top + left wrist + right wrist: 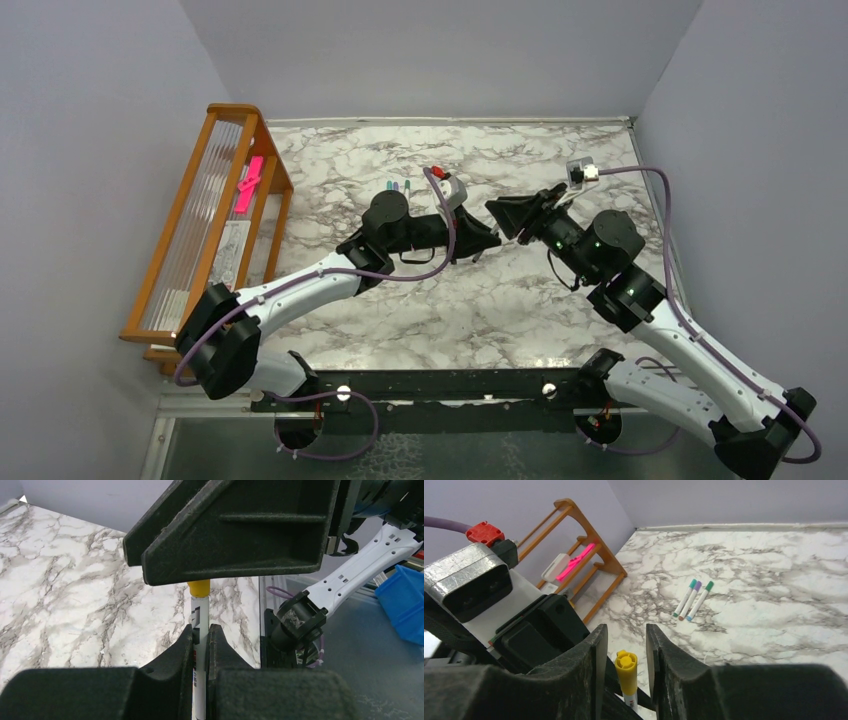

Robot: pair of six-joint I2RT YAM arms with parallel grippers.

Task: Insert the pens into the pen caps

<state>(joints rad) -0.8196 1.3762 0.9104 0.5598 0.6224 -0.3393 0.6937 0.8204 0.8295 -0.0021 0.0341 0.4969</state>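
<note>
Pen with a thin white-grey barrel [199,617] is held in the air above the marble-patterned table [774,575], clamped by the left hand [201,632]. That hand's two black padded fingers [182,647] are pressed tight against the barrel from either side, gripping it short of its capped end. A stubby yellow plastic cap [626,670] sits on one end of this pen, its flat end facing the right wrist camera.

The right hand [626,632] reaches in from the opposite side, so that in the overhead view the two hands meet tip to tip over the middle of the table. Its fingers [594,650] stand on either side of the yellow cap, spread apart, with a narrow gap showing between the cap and each finger; neither pad touches it in the right wrist view. From the left wrist camera the right hand's dark body covers the top of the cap, leaving only the cap's lower part showing.

Further back on the table lie three more white pens side by side [692,599], almost touching and roughly parallel, carrying teal, pale purple and green caps.

Along the left wall stands a slatted orange-brown wooden rack [180,215] with a bright pink flat strip [249,183] lying on it.
</note>
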